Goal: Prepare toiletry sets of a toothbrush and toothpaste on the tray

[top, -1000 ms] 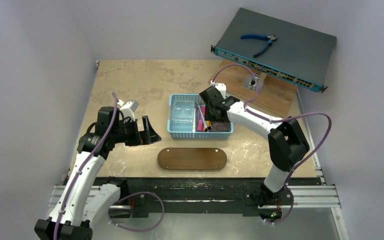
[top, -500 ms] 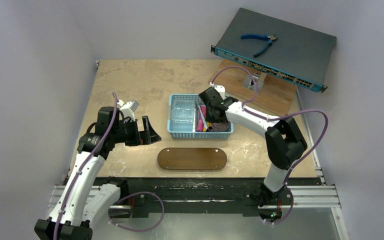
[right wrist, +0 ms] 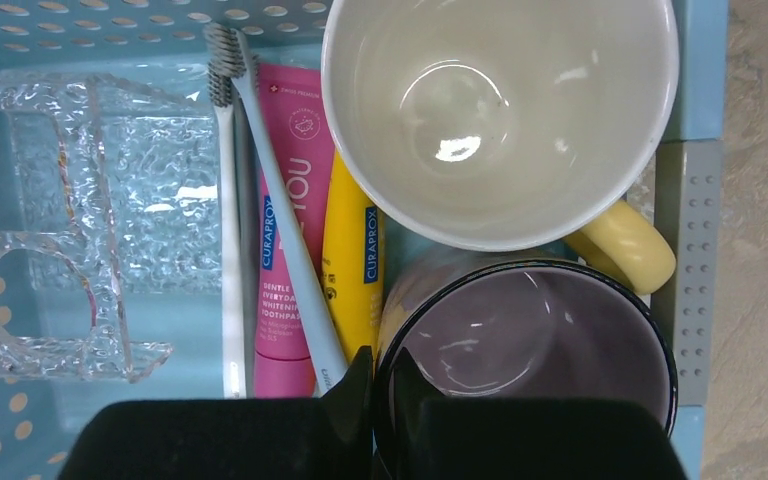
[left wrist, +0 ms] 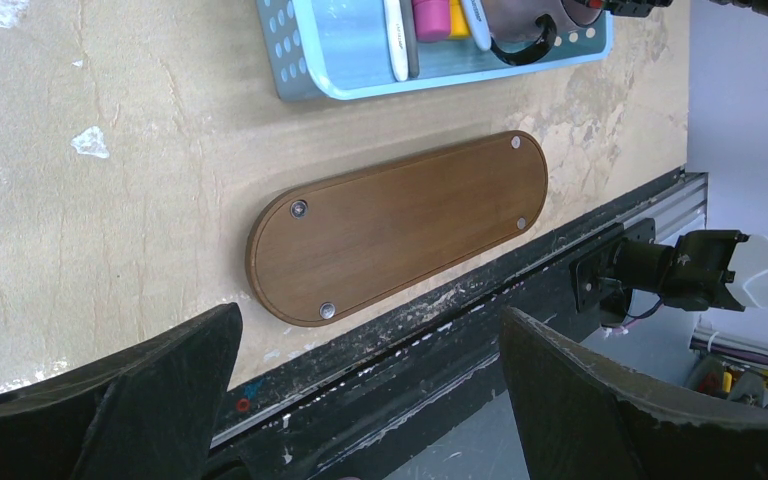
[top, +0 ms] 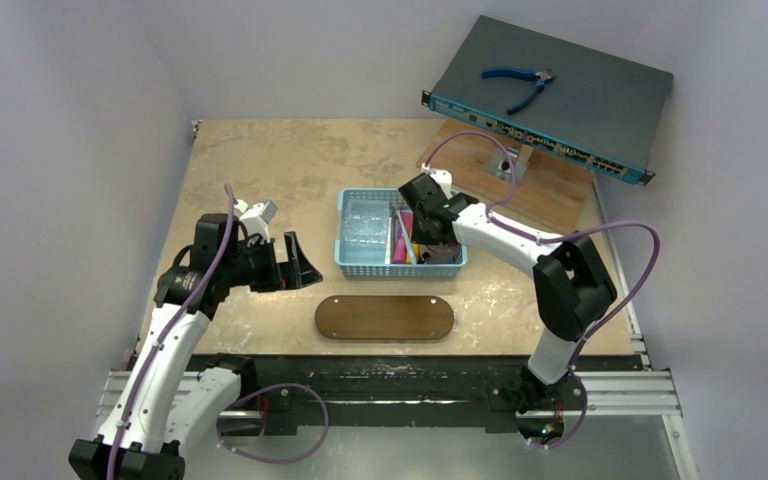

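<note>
Pale walls close in a mottled beige surface [top: 260, 170], with a metal rail [top: 400, 395] along its near edge where both arms are bolted. Just beyond the rail lies the tray [top: 384, 318], a dark-brown oval board set crosswise, its top bare but for four small screws. To the tray's left and apart from it, the left claw [top: 298, 263] hangs above the surface. It is released, with its two black fingers [left wrist: 120, 400] spread wide in the left wrist view.

Past the tray, near but not touching it, sits a light-blue basket [top: 352, 268]. The right claw [right wrist: 374, 362] is lowered into its right half. It is clenched, the fingers meeting along a thin seam right at the left rim of a purple cup [right wrist: 530, 330]; whether they nip that rim cannot be told.

The toiletry pieces all lie in the basket. A pink tube [right wrist: 285, 300] and a yellow tube [right wrist: 350, 260] lie side by side, just left of the cups. A pale-blue brush [right wrist: 263, 150] lies aslant over the pink tube, and a white brush [right wrist: 228, 250] runs along its left edge. A cream cup [right wrist: 500, 120] stands right beside the purple one. A clear textured holder [right wrist: 70, 220] fills the basket's left half.

Farthest back, at the right rear corner, a lighter wooden board [top: 550, 195] lies under a tilted grey network switch [top: 570, 95]. Blue pliers [top: 520, 85] rest on the switch.
</note>
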### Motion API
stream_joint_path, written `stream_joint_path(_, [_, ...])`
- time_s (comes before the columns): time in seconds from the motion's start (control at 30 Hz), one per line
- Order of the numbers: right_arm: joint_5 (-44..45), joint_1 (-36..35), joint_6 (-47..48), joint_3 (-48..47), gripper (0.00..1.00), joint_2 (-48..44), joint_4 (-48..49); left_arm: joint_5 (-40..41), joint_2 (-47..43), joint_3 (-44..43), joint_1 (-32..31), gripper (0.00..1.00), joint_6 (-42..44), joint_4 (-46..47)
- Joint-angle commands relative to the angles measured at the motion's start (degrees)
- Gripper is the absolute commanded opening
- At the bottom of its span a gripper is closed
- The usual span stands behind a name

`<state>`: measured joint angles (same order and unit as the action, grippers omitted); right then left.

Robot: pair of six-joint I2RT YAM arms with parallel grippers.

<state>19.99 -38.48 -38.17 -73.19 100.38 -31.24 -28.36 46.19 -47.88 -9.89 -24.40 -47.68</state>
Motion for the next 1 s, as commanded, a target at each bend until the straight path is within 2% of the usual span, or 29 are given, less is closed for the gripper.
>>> stream_joint_path(0.0, [1.5,0.2,-2.5,-0.9,0.0,-5.2,-0.6,-1.2,-0.8,0.2,-0.3,1.0,0.8,1.4])
stream_joint_path(0.5, [5.1,-0.7,-1.9,-5.9,0.0,-13.2,-4.1,-1.0,-1.1,0.0,-0.3,1.0,0.8,1.4])
stream_joint_path(0.97, [7.9,-11.1,-0.6,-8.9,0.0,-16.7,-6.5,1.3,-2.1,-0.4,-0.3,1.0,0.8,0.7])
